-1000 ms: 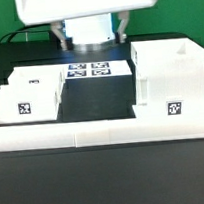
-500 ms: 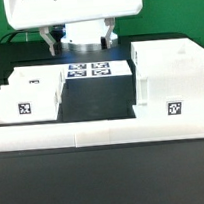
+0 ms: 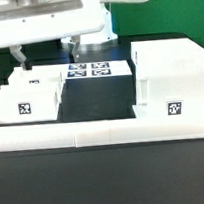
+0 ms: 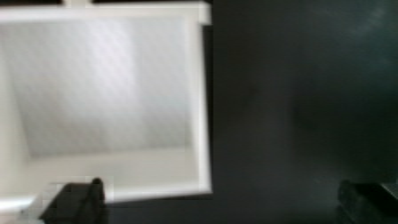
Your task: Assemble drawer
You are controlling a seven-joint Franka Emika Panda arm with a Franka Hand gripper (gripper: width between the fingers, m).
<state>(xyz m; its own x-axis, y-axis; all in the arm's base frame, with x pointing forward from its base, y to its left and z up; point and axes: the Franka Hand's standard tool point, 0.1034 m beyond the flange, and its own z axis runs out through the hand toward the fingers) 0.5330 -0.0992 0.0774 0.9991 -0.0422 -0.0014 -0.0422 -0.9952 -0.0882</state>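
The tall box housing (image 3: pixel 170 79) stands at the exterior view's right, with a tag on its front. Two small white trays sit at the left, one in front (image 3: pixel 25 105) with a tag and one just behind it (image 3: pixel 40 77). My gripper (image 3: pixel 48 55) hangs above the rear tray, open and empty, with dark fingertips (image 3: pixel 21 60) spread wide. In the wrist view, a white open-top tray (image 4: pixel 98 90) lies below, and my gripper (image 4: pixel 224 200) is open with one fingertip (image 4: pixel 75 200) over the tray's corner and the other over the dark table.
The marker board (image 3: pixel 87 68) lies flat at the back between the trays and the housing. A long low white rail (image 3: pixel 103 133) runs along the front of the black table (image 3: pixel 95 101). A cable loops at the back right.
The arm's hand has moved from above the marker board to the exterior view's left, over the trays. The gripper stays open. The drawer parts have not moved.
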